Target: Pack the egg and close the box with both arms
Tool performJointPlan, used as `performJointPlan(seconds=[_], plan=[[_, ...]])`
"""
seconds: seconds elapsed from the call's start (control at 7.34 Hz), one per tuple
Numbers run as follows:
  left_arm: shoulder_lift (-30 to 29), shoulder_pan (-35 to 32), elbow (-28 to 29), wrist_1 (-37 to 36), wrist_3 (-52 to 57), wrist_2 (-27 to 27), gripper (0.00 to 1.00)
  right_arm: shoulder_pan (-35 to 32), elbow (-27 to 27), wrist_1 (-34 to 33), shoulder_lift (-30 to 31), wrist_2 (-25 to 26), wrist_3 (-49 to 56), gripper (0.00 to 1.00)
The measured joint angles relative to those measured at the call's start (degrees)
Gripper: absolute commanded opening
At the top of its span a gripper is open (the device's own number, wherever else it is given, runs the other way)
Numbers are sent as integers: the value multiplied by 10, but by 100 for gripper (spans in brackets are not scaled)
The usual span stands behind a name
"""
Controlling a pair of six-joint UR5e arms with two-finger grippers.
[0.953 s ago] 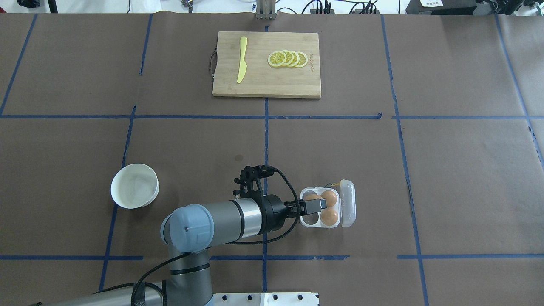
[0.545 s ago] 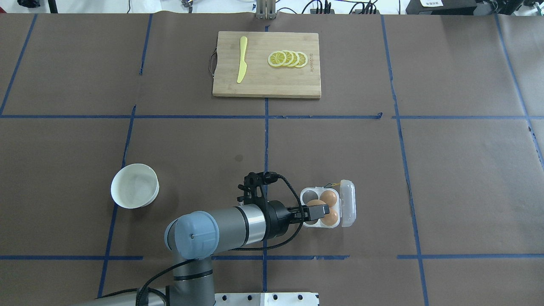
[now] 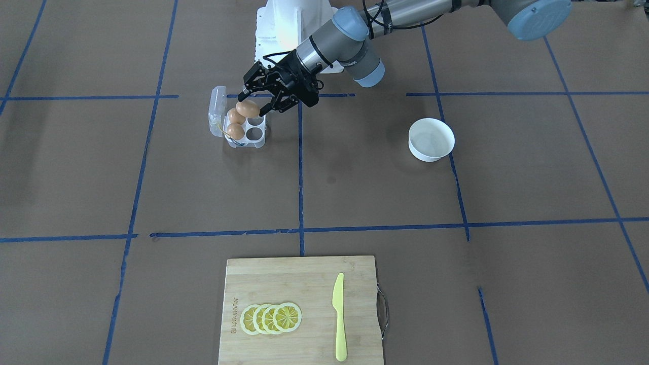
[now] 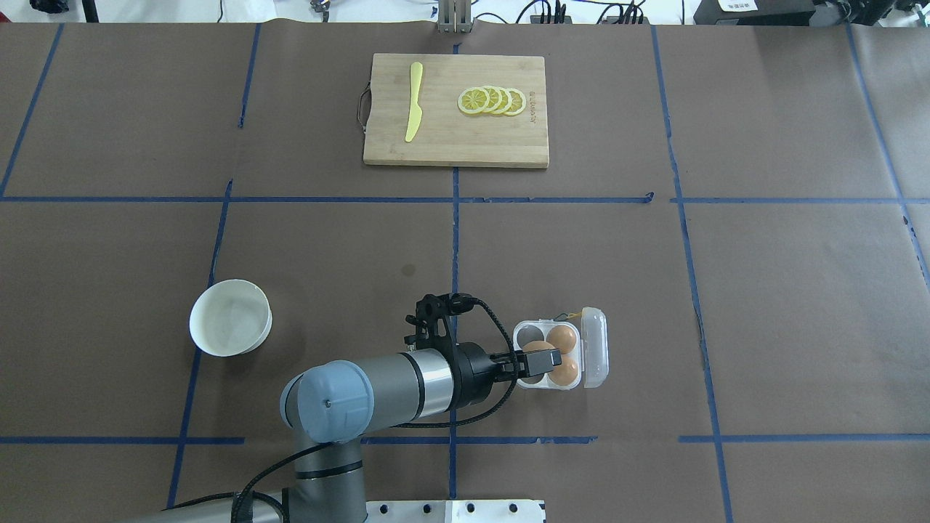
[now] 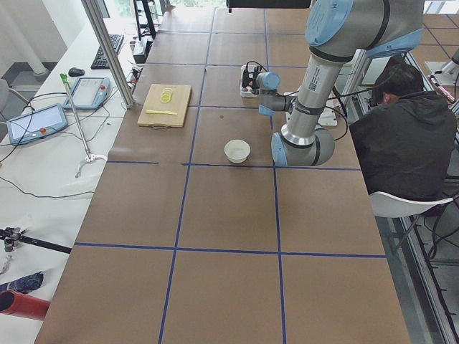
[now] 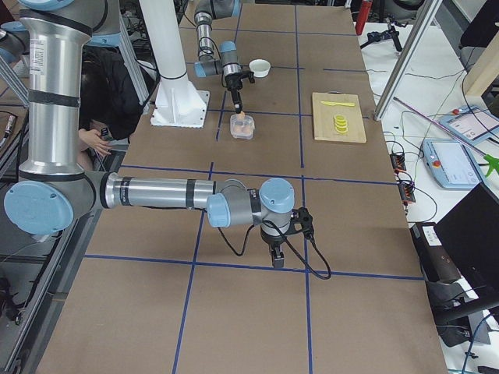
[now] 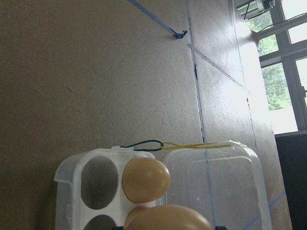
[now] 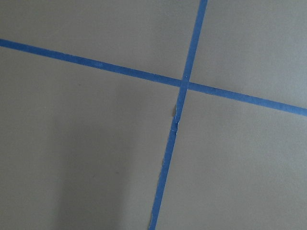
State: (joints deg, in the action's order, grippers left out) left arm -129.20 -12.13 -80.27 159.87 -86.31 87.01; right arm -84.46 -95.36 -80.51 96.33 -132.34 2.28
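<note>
My left gripper [image 3: 253, 105] is shut on an orange-brown egg [image 3: 247, 108] and holds it just above the clear egg carton [image 3: 256, 134]. Two more eggs [image 3: 235, 131] sit in the cells beside the open lid [image 3: 217, 105]. The overhead view shows the gripper [image 4: 546, 358] over the carton's near-side cells [image 4: 528, 333]. In the left wrist view the held egg [image 7: 168, 219] fills the bottom edge, right of the empty cells [image 7: 98, 182]. My right gripper [image 6: 274, 258] hangs over bare table far from the carton; I cannot tell whether it is open or shut.
A round white bowl [image 4: 230, 317] stands left of the left arm. A wooden cutting board [image 4: 456, 152] with lemon slices [image 4: 492, 100] and a yellow knife [image 4: 413, 102] lies at the far side. A seated person [image 5: 401, 136] is behind the robot.
The left gripper has shifted slightly toward the robot's side with the egg over the carton, then held nearly still. The carton and its two eggs have not moved.
</note>
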Motion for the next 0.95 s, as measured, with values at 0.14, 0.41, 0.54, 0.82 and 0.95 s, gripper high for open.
performJointPlan(seconds=[0.14, 0.41, 0.54, 0.82, 0.95], plan=[[1, 0, 0, 0, 0, 0, 77, 0, 0, 0, 0, 0, 0, 100], [2, 0, -1, 0, 1, 0, 86, 0, 0, 0, 0, 0, 0, 100], [2, -1, -3, 0, 2, 0, 95, 0, 0, 0, 0, 0, 0, 100], [21, -15, -33, -6, 8, 20, 99, 0, 0, 0, 0, 0, 0, 100], [42, -36, -63, -24, 12, 62, 99, 0, 0, 0, 1, 0, 0, 100]])
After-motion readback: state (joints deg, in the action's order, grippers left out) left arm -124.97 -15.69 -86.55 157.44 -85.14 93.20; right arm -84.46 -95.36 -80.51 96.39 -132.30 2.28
